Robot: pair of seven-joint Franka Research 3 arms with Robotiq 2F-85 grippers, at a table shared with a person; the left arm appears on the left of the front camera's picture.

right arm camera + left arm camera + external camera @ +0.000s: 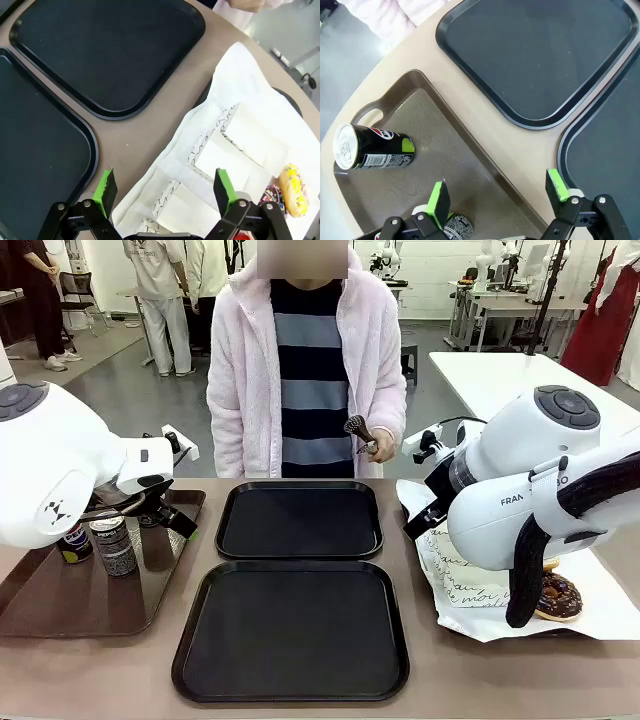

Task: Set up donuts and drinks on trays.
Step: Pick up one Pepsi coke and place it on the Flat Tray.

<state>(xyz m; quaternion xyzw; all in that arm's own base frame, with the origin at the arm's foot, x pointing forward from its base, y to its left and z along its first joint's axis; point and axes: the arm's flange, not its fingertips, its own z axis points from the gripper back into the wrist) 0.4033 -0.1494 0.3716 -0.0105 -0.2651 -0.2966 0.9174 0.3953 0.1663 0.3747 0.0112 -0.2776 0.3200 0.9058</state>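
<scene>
My left gripper (497, 190) hangs wide, empty, over the brown tray (445, 145), ready for the Pepsi can (372, 147); my right gripper (165, 184), wide too, hovers over the white paper (235, 100), ready for a donut (294, 190).

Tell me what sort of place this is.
Probably a large indoor lab or workshop hall, staged as a snack counter: grey open floor, white worktables behind the person, and black trays beside donuts.

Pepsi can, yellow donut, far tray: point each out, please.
Pepsi can (370, 142): left wrist view, black side.
Yellow donut (294, 191): right wrist view, yellow icing.
Far tray (300, 522): front view, bare floor.
</scene>
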